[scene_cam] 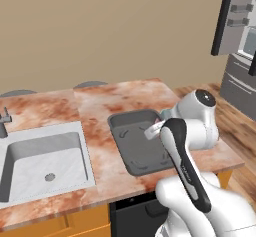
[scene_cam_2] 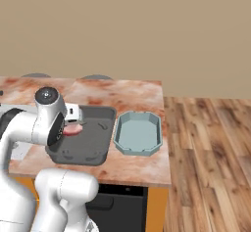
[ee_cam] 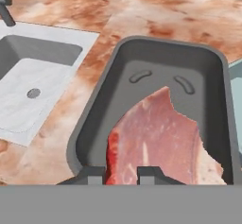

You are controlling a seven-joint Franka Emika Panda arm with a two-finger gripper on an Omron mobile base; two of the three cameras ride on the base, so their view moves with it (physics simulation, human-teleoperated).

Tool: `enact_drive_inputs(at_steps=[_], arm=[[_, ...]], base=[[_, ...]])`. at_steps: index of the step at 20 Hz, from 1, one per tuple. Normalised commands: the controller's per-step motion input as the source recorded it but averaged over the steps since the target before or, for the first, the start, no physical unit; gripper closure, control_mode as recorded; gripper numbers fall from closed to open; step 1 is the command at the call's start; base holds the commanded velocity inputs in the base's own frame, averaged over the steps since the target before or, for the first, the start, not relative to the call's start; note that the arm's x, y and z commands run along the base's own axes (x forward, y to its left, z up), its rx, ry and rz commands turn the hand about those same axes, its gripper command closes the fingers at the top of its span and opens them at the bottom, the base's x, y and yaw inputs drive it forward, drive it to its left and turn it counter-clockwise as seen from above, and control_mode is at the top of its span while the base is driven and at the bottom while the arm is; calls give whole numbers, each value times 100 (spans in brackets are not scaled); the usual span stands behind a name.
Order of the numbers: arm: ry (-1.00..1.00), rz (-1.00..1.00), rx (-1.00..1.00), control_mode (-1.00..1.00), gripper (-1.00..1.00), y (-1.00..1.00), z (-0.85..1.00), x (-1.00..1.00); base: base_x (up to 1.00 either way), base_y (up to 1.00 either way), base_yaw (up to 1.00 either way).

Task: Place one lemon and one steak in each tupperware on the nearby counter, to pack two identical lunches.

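A flat pink-red steak (ee_cam: 160, 142) hangs between the fingertips of my gripper (ee_cam: 122, 174), which is shut on its near edge. It is held well above the dark grey rectangular tupperware (ee_cam: 94, 119), which has nothing in it. From the right base view, the steak (scene_cam_2: 72, 129) shows under the hand over that tupperware (scene_cam_2: 90, 150), with the pale teal octagonal tupperware (scene_cam_2: 138, 150) standing bare right beside it on the marbled counter (scene_cam_2: 132, 91). The lemon is out of view.
A white sink (scene_cam: 45, 158) with a faucet (scene_cam: 5, 121) lies left of the dark tupperware (scene_cam: 132, 153). The counter's right edge drops to wooden floor (scene_cam_2: 211, 143). A fridge (scene_cam: 240, 26) stands at the far right.
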Motion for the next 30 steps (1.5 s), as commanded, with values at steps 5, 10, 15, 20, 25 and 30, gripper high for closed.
enact_drive_inputs(at_steps=[5, 10, 15, 20, 25, 30], arm=[[0, 0, -2, -100, 100, 0, -47, 52], [2, 0, 0, -100, 100, 0, -36, 58], [6, 0, 0, -100, 100, 0, -34, 65], [10, 0, 0, -100, 100, 4, -31, 71], [14, 0, 0, -100, 100, 10, -21, 79], [6, 0, 0, -100, -100, 0, -3, 44]], base=[[0, 0, 0], [0, 0, 0], [0, 0, 0], [0, 0, 0], [0, 0, 0], [0, 0, 0]])
